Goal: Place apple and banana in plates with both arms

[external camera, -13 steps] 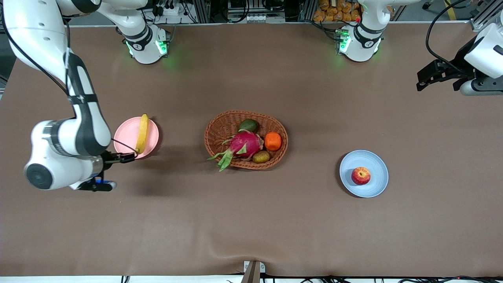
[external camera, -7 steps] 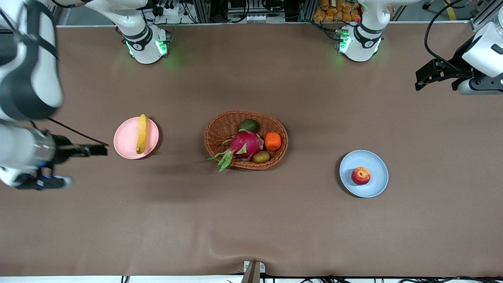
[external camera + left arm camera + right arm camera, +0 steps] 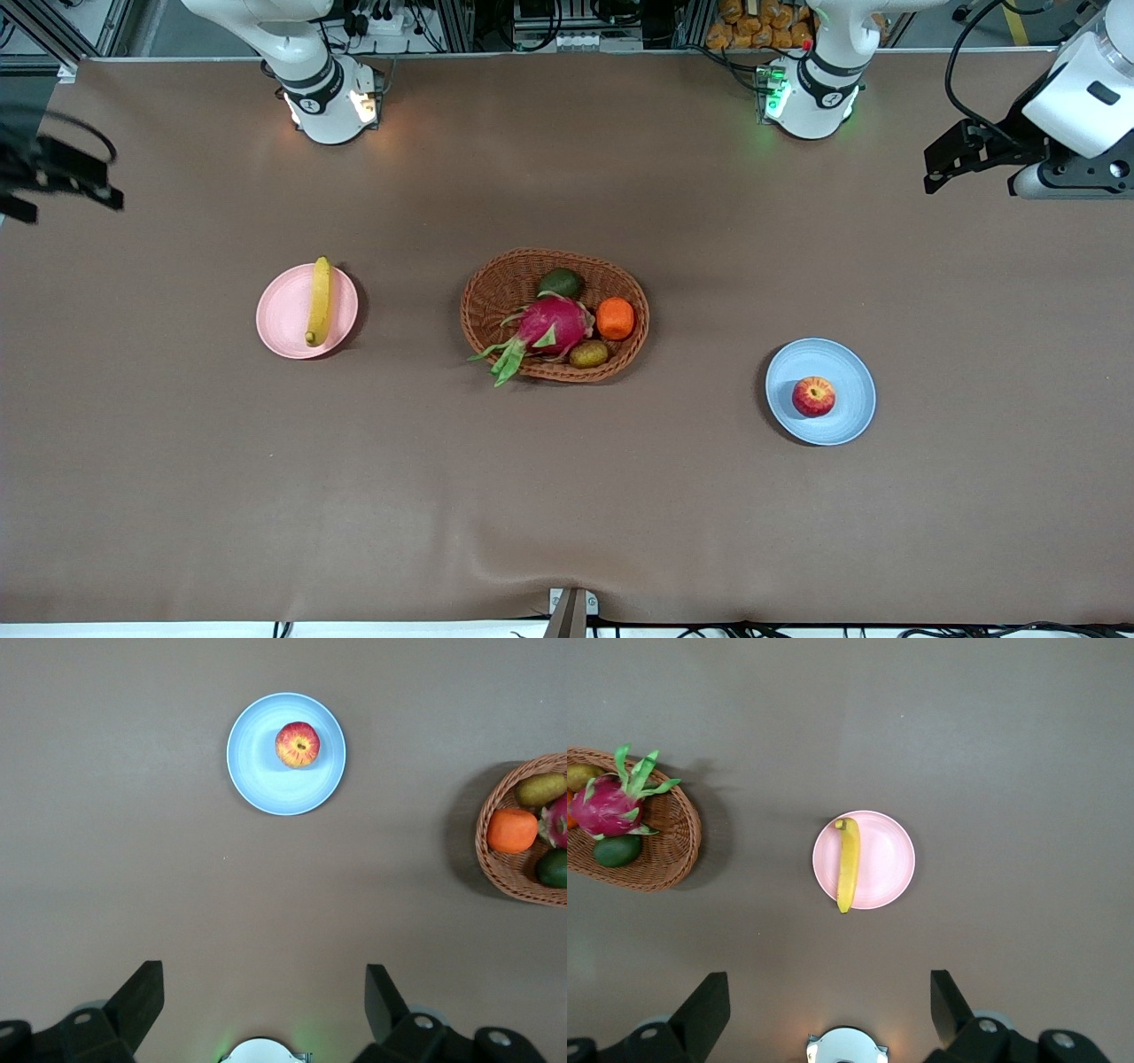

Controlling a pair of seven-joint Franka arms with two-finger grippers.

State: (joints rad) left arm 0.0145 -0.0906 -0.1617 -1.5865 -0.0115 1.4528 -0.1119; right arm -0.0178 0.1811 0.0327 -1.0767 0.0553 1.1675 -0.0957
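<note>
The brown table (image 3: 567, 496) fills the front view, its nearest edge rumpled at the middle. The left arm (image 3: 1076, 97) enters at its own end, most of it cut off by the frame; the left gripper (image 3: 930, 177) hangs over bare table there, fingers (image 3: 142, 997) spread wide and holding nothing. The right gripper (image 3: 53, 173) shows only as a dark blur at the frame's edge over the right arm's end of the table — its wrist view shows its fingers (image 3: 709, 1010) parted and empty. The wicker basket (image 3: 496, 292) sits mid-table holding a dragon fruit (image 3: 551, 324), an orange fruit (image 3: 615, 319), a dark green fruit (image 3: 561, 283) and a small brownish one (image 3: 588, 354), hard to identify. The pink plate (image 3: 283, 323) lies toward the right arm's end with the banana (image 3: 318, 299) across it, one end overhanging the rim. The blue plate (image 3: 837, 416), toward the left arm's end and nearer the camera than the basket, carries the apple (image 3: 813, 396).
</note>
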